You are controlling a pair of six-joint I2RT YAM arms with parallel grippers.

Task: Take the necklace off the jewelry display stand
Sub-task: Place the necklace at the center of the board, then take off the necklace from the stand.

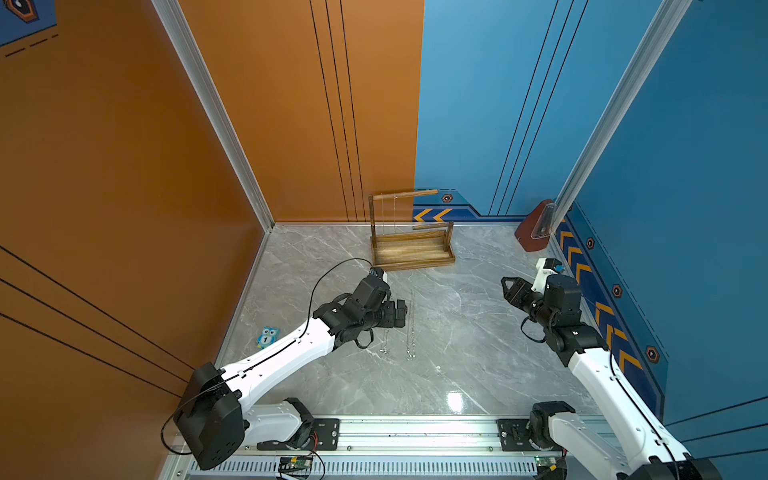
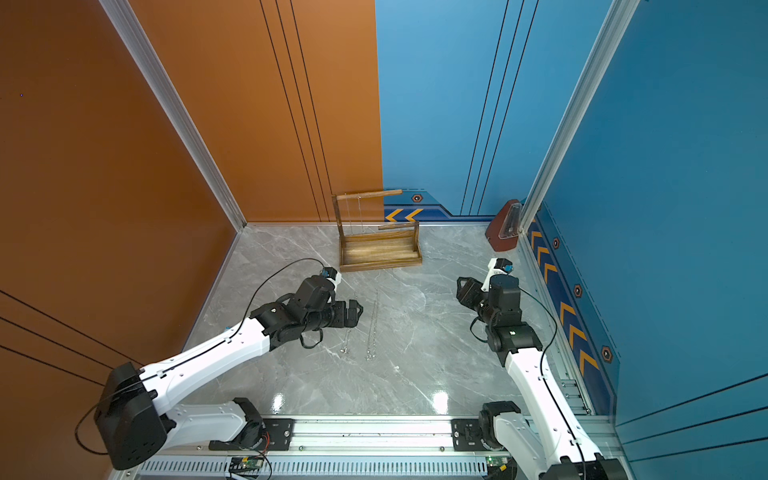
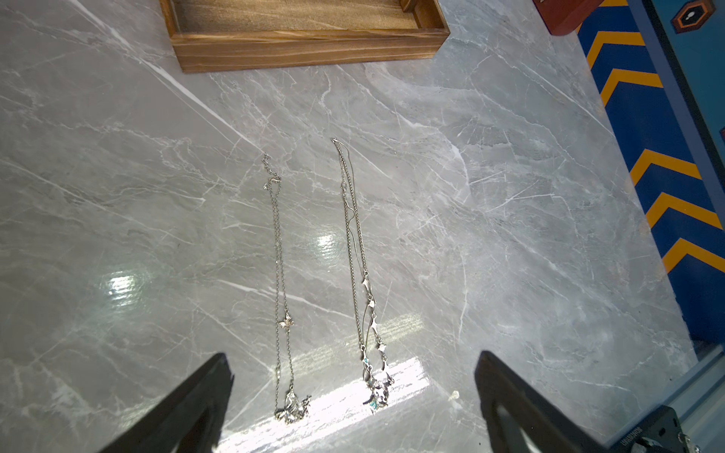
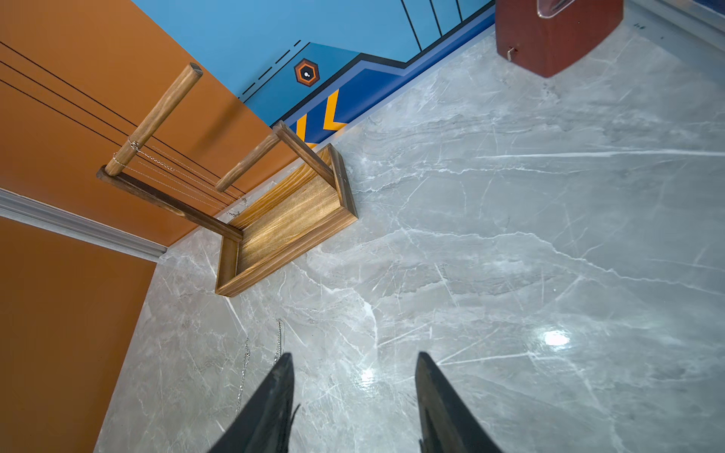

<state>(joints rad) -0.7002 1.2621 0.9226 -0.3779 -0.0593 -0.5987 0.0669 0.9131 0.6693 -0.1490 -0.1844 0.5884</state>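
- Necklaces off the stand: two; shorter necklace (image 3: 280, 274) and longer necklace (image 3: 357, 255) lie side by side on the table (image 3: 117, 157);
- left gripper (image 3: 353, 356): above them, jaws wide, empty;
- jewelry display stand (image 1: 413, 262): one, further back; two hanging chains (image 4: 157, 157) apparently left on its crossbar (image 4: 164, 102); roughly half done;
- right gripper (image 4: 355, 354): jaws parted, empty.

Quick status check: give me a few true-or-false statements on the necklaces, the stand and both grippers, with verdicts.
1. A shorter necklace and a longer necklace lie side by side on the table, apart from the jewelry display stand. True.
2. The long crossbar is bare. False: hanging chains loop over it near the tall post.
3. The left gripper grips a necklace. False: its jaws stand wide open and empty.
4. The right gripper is open, nothing between its jaws. True.
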